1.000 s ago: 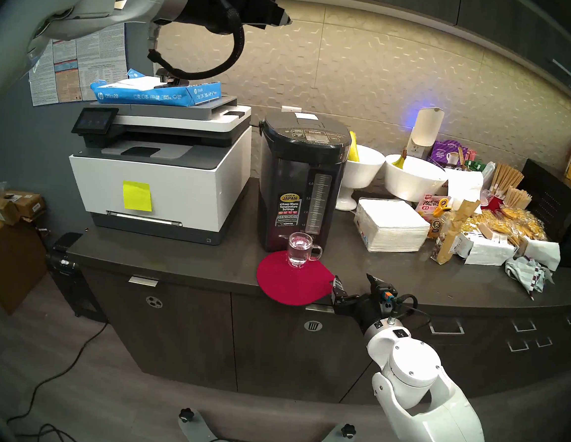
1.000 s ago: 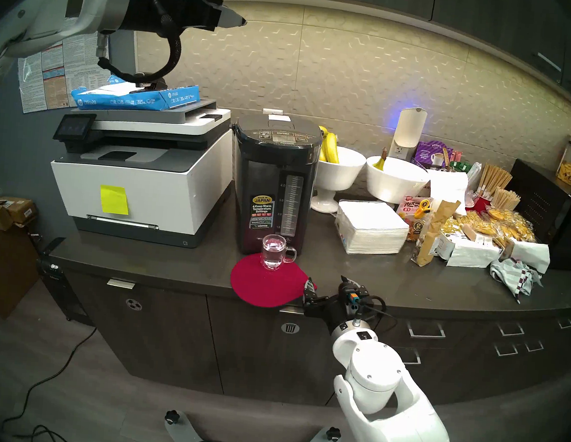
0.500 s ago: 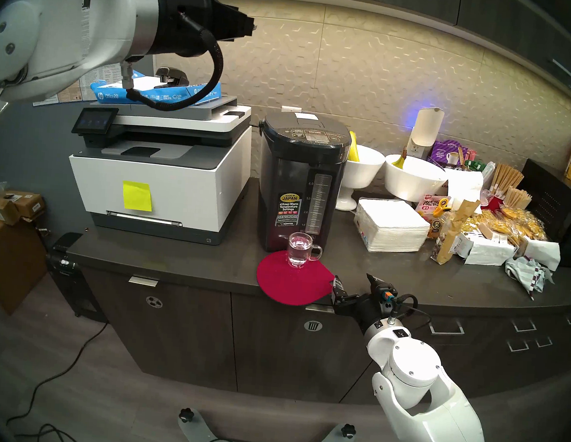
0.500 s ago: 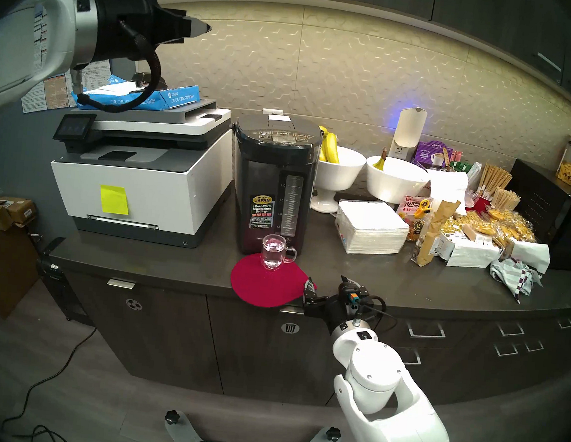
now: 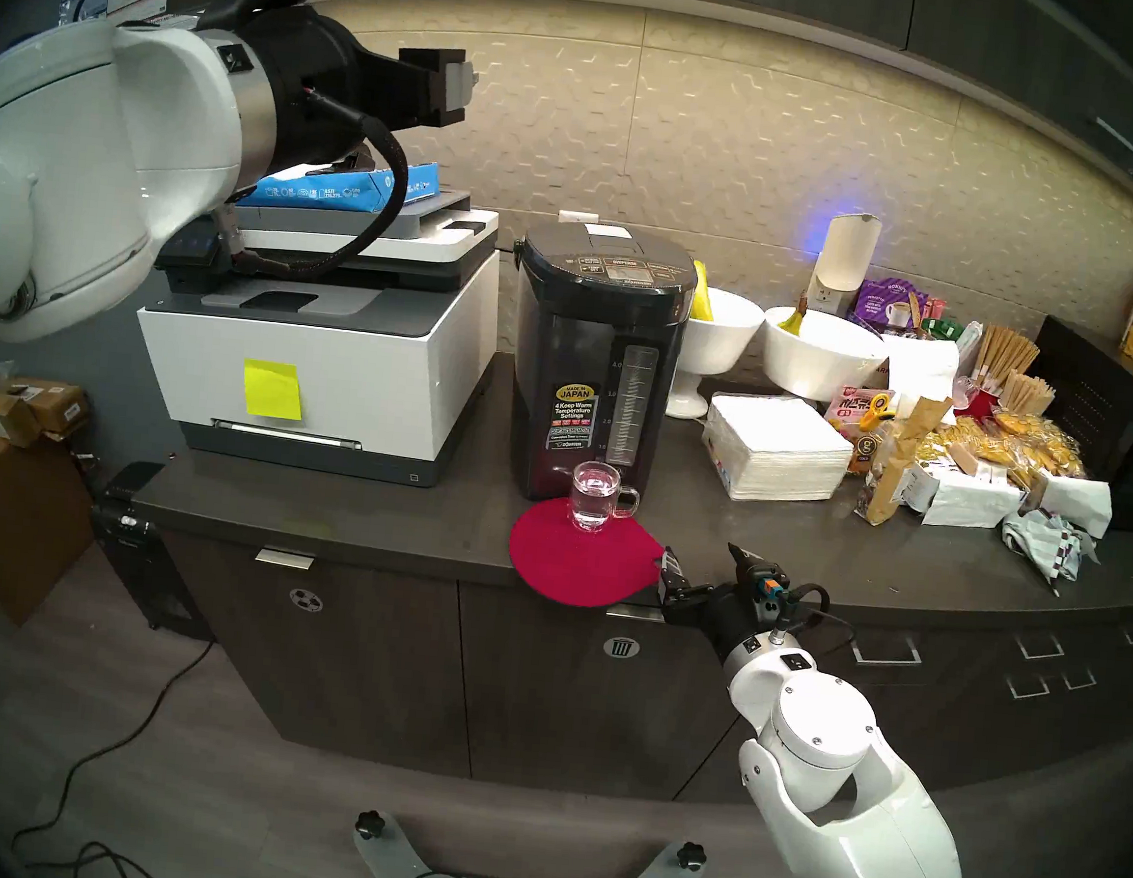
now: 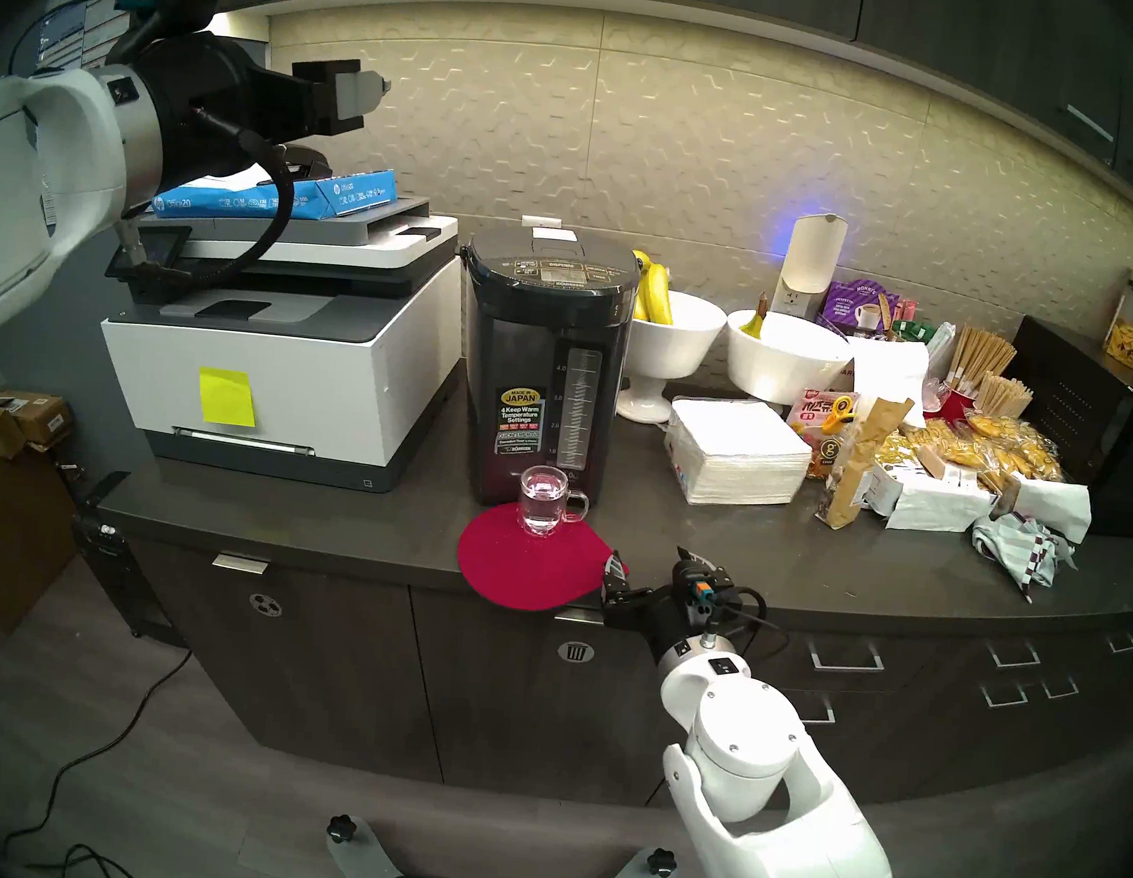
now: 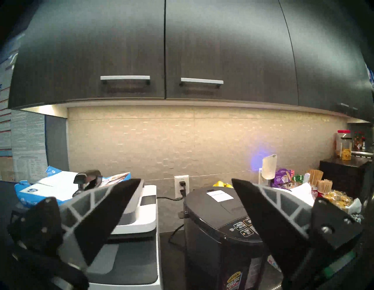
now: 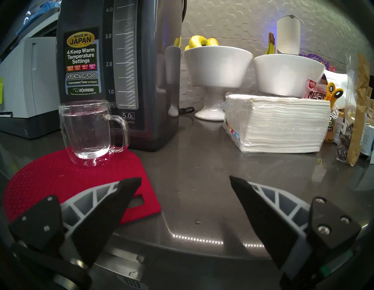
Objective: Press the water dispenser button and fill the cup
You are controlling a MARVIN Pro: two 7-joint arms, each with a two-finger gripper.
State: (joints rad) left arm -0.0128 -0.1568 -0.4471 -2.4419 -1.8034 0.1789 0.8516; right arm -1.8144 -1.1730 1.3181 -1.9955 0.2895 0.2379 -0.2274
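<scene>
Upper left of the head view: the left gripper [image 5: 454, 87] hangs high over the printer [image 5: 325, 352], well above and left of the water dispenser [image 5: 594, 362]; its wrist view shows the fingers [image 7: 113, 210] spread apart, holding nothing. Judged from this pose, the arm stands clear of the pot's top, so the DISPENSE button [image 5: 623, 263] in the middle of the top panel is untouched and unobstructed.

Centre: the cup [image 5: 594, 497], a clear glass mug, stands upright on the red mat [image 5: 573, 565] just in front of the dispenser's base (placed there, presumably, to sit under the spout). It already holds water nearly to the rim [image 8: 85, 129], so the filling looks done.

Right of centre: the right gripper [image 5: 703, 563] rests at the counter edge beside the mat, its jaws apart and empty, apart from the cup.

Right: white bowls [image 5: 820, 354] with bananas, a napkin stack [image 5: 778, 446] and snack packets [image 5: 999, 452] crowd the counter; none lies between either gripper and the dispenser.
</scene>
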